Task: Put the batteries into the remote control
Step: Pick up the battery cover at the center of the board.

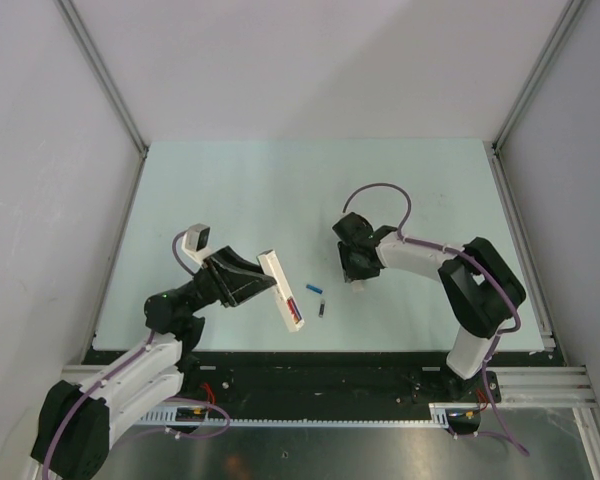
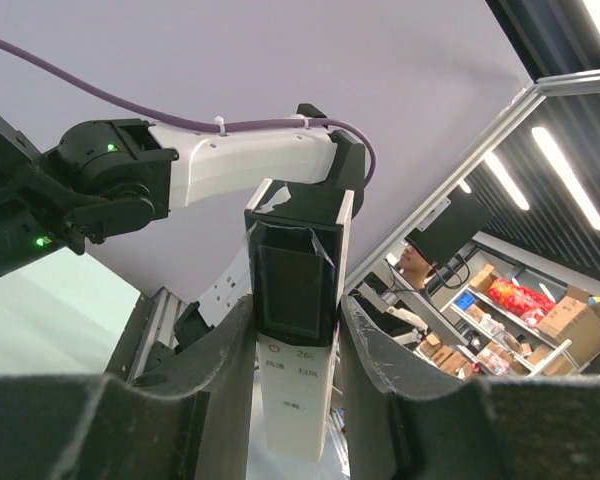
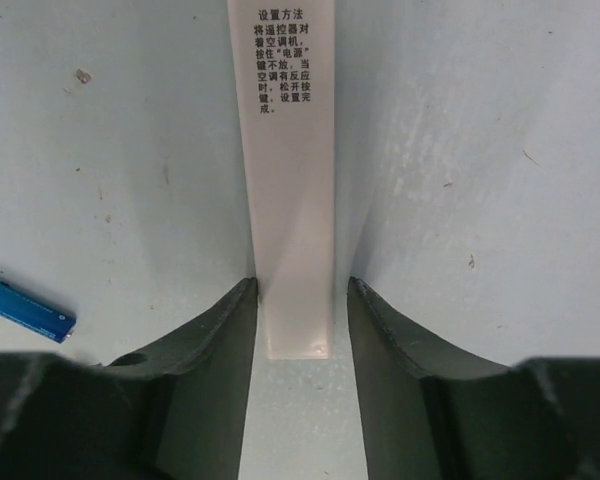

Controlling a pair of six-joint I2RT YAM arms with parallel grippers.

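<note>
My left gripper (image 1: pixel 268 284) is shut on the remote control (image 1: pixel 277 276), a slim white bar held tilted above the table. Red and blue batteries (image 1: pixel 294 311) sit in its open lower end. The left wrist view shows the remote control (image 2: pixel 298 395) from its face side, dark display up, pinched between both fingers (image 2: pixel 225 350). A loose blue battery (image 1: pixel 315 290) and a black battery (image 1: pixel 322 310) lie on the table between the arms. My right gripper (image 1: pixel 357 282) points down, open, over a white cover strip (image 3: pixel 290 180) that lies flat on the table. The blue battery (image 3: pixel 25 312) is to its left.
The pale green table (image 1: pixel 280 190) is fenced by aluminium rails (image 1: pixel 515 230) at the sides, with white walls behind. The right arm (image 2: pixel 230 165) crosses the upper left wrist view. The arm bases stand on a black strip (image 1: pixel 320 365) at the near edge.
</note>
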